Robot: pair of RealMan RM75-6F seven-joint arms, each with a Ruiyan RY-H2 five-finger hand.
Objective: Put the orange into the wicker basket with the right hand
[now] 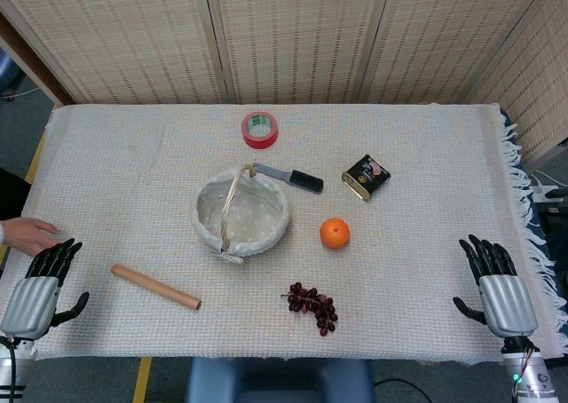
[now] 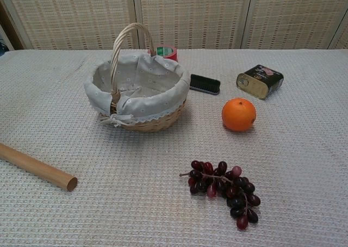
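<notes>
Beside lined wicker basket (image 1: 240, 215), round orange (image 1: 335, 233)

A table (image 1: 133, 172) draped in a pale woven cloth carries everything. Near its middle sits the wicker basket (image 1: 240, 213), the orange (image 1: 335, 233) at its three o'clock. A brush (image 1: 288, 177) lies at one o'clock, red tape (image 1: 260, 130) at twelve, a small tin (image 1: 366, 177) at two, grapes (image 1: 312, 307) at five, a wooden rod (image 1: 155, 287) at eight.

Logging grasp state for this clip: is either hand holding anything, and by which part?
Nothing is held. The left hand and right hand hover open at the table edges; the orange sits untouched beside the wicker basket.
</notes>
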